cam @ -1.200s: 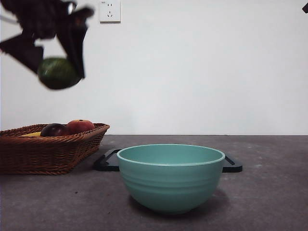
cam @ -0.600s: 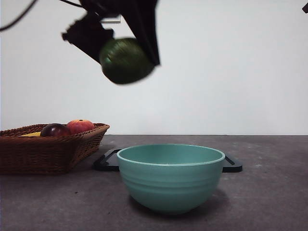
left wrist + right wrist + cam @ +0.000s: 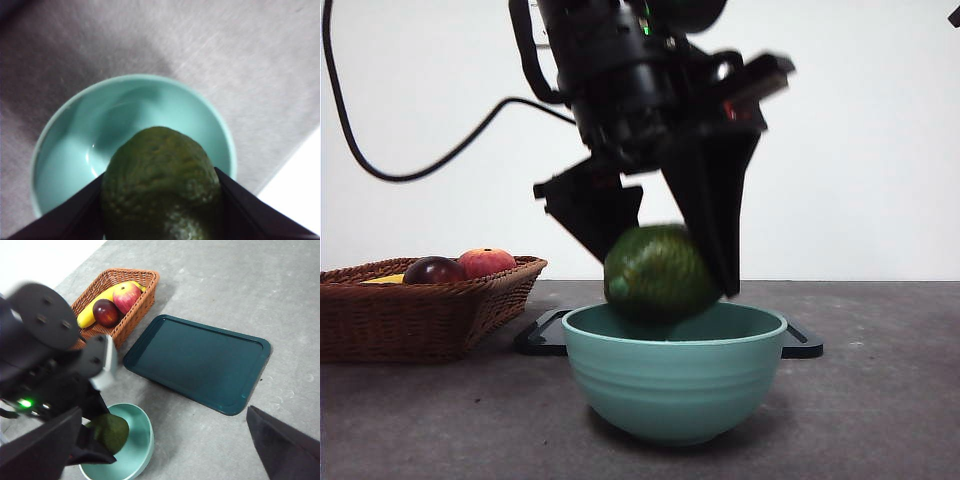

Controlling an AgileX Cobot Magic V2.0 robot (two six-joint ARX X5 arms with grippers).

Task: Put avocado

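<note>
The avocado (image 3: 658, 275), dull dark green with rough skin, hangs just above the rim of a teal bowl (image 3: 675, 395), its underside dipping into the bowl's mouth. My left gripper (image 3: 665, 255) is shut on it, one black jaw on each side. In the left wrist view the avocado (image 3: 160, 185) fills the space between the jaws, with the bowl (image 3: 60, 150) right beneath it. My right gripper (image 3: 165, 411) is open, high above the table, looking down on the avocado (image 3: 111, 432) and the bowl (image 3: 142, 440).
A wicker basket (image 3: 420, 320) on the left holds a dark maroon fruit (image 3: 432, 270), a red-orange fruit (image 3: 486, 262) and a banana (image 3: 92, 310). A dark green tray (image 3: 200, 360) lies flat behind the bowl. A black cable (image 3: 410, 170) loops from the left arm.
My left gripper has carried the avocado to the right and down, from high above the basket to just over the bowl. The basket, bowl and tray have not moved.
</note>
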